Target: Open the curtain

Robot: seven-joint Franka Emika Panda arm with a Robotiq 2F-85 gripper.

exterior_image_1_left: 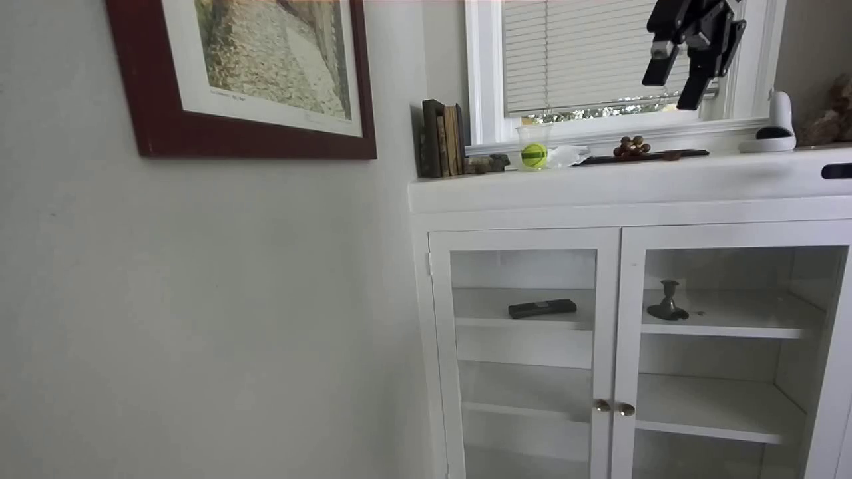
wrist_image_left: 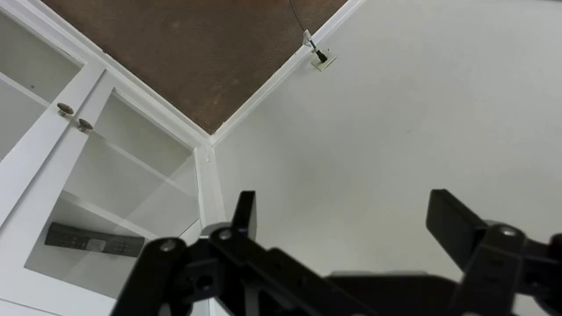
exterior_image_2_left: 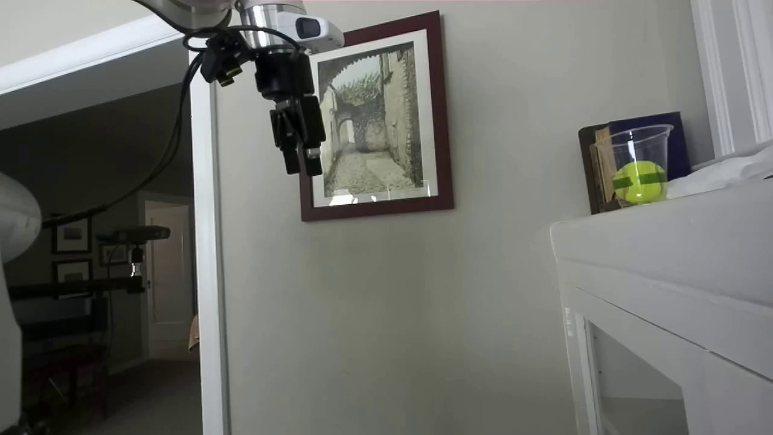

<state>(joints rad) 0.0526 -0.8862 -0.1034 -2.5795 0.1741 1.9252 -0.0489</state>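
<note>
The curtain (exterior_image_1_left: 592,60), a white blind with thin horizontal slats, hangs in the white-framed window. It covers most of the glass; below its bottom edge a narrow strip of greenery shows. A thin cord (exterior_image_1_left: 546,53) runs down its left part. My black gripper (exterior_image_1_left: 672,85) appears in front of the blind's right side, pointing down. In an exterior view the gripper (exterior_image_2_left: 302,168) hangs before the picture wall, touching nothing. The wrist view shows the fingers of the gripper (wrist_image_left: 343,206) wide apart, only distant grey wall between them. The curtain is out of the wrist view.
Below the window, a white cabinet ledge (exterior_image_1_left: 506,194) holds books (exterior_image_1_left: 442,140), a clear cup with a tennis ball (exterior_image_1_left: 534,156), a grape-like cluster (exterior_image_1_left: 631,147) and a white device (exterior_image_1_left: 780,123). A red-framed picture (exterior_image_2_left: 445,151) hangs on the side wall.
</note>
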